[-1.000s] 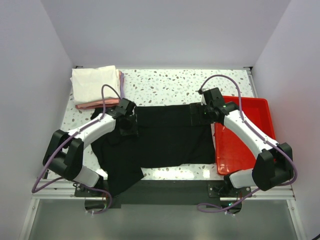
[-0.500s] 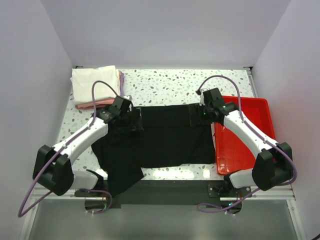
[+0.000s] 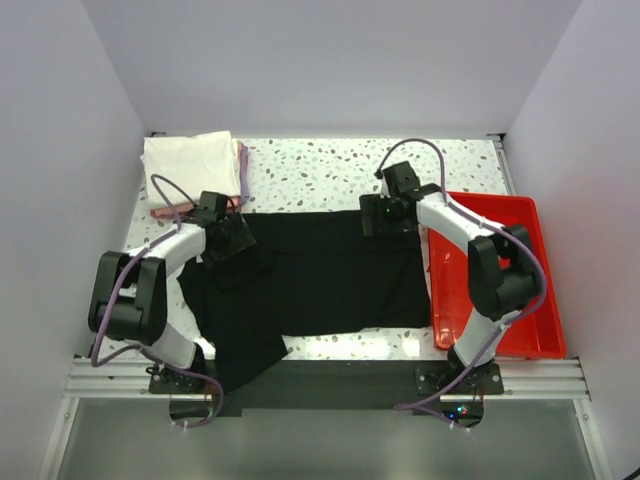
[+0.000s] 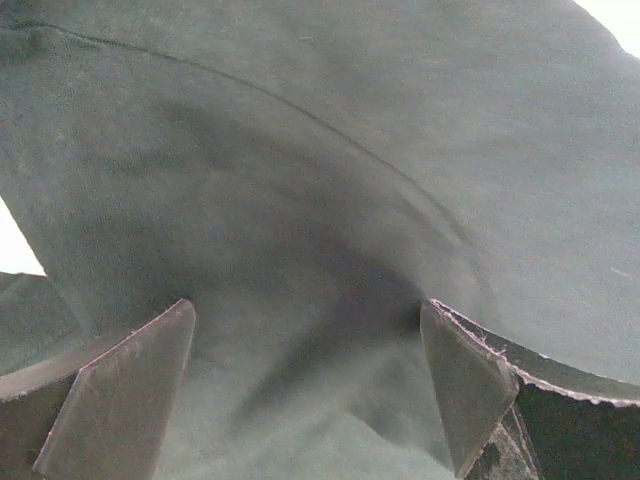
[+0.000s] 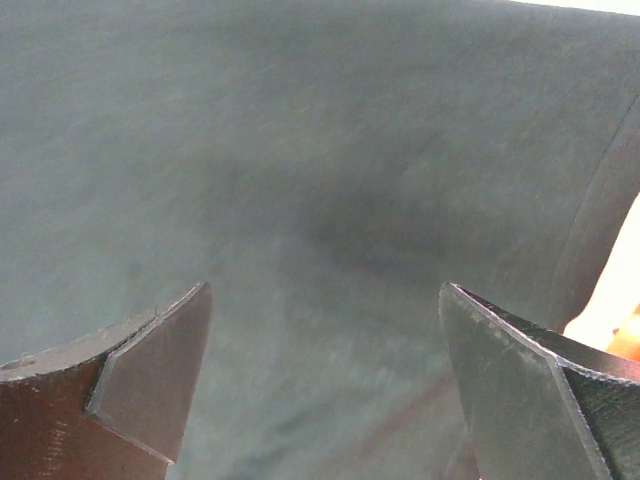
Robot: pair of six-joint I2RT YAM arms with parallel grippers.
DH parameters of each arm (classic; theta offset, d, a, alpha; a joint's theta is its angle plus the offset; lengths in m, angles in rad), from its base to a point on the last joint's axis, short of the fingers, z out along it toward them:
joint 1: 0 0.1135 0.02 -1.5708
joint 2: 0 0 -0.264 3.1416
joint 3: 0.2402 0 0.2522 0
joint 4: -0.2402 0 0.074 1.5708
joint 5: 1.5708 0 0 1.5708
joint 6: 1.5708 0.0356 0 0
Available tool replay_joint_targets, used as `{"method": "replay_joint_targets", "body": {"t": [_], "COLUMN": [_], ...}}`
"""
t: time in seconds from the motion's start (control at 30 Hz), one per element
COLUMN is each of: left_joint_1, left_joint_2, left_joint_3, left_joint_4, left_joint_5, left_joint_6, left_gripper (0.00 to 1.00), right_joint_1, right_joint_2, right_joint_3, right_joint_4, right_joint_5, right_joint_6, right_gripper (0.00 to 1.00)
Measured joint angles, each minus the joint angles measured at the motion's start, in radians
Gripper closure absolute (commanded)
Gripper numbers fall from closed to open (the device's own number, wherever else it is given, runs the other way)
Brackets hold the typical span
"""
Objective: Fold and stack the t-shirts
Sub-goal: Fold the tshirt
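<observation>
A black t-shirt (image 3: 330, 270) lies spread across the middle of the table, with a sleeve hanging over the near edge. My left gripper (image 3: 236, 241) stands open over the shirt's far left corner. In the left wrist view the left gripper (image 4: 305, 305) has only black cloth (image 4: 330, 150) beneath it. My right gripper (image 3: 372, 216) is open over the shirt's far edge, right of centre. The right wrist view shows the right gripper (image 5: 325, 287) low above flat black cloth (image 5: 300, 130). A folded stack sits at the back left: a white t-shirt (image 3: 188, 165) on top, a pink one (image 3: 190, 210) under it.
A red plastic tray (image 3: 455, 305) stands at the right edge of the table, partly under my right arm. A lavender edge (image 3: 244, 168) shows on the stack's right side. Speckled tabletop (image 3: 320, 170) is bare behind the shirt. White walls close in on three sides.
My left gripper opened, let go of the black shirt and shifted left toward the folded stack. My right gripper slid left and slightly back along the shirt's far edge.
</observation>
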Motion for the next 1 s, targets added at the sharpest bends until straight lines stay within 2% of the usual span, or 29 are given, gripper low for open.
{"method": "replay_joint_targets", "body": {"t": [0.27, 0.67, 0.8, 1.0], "left_joint_1": [0.029, 0.074, 0.068, -0.021], "left_joint_2": [0.085, 0.169, 0.111, -0.150], "left_joint_3": [0.048, 0.135, 0.132, 0.137], "left_joint_4": [0.058, 0.110, 0.043, -0.132], "left_joint_5": [-0.046, -0.031, -0.026, -0.082], "left_joint_6": [0.005, 0.045, 0.044, 0.030], "left_gripper": [0.00, 0.00, 0.00, 0.00], "right_joint_1": [-0.009, -0.034, -0.046, -0.047], "right_joint_2": [0.162, 0.208, 0.206, 0.090], "right_joint_3": [0.037, 0.110, 0.140, 0.141], "right_joint_4": [-0.002, 0.002, -0.016, -0.042], "right_joint_5": [0.061, 0.069, 0.068, 0.055], "right_joint_6": [0.018, 0.024, 0.013, -0.001], "right_gripper": [0.01, 0.01, 0.01, 0.01]}}
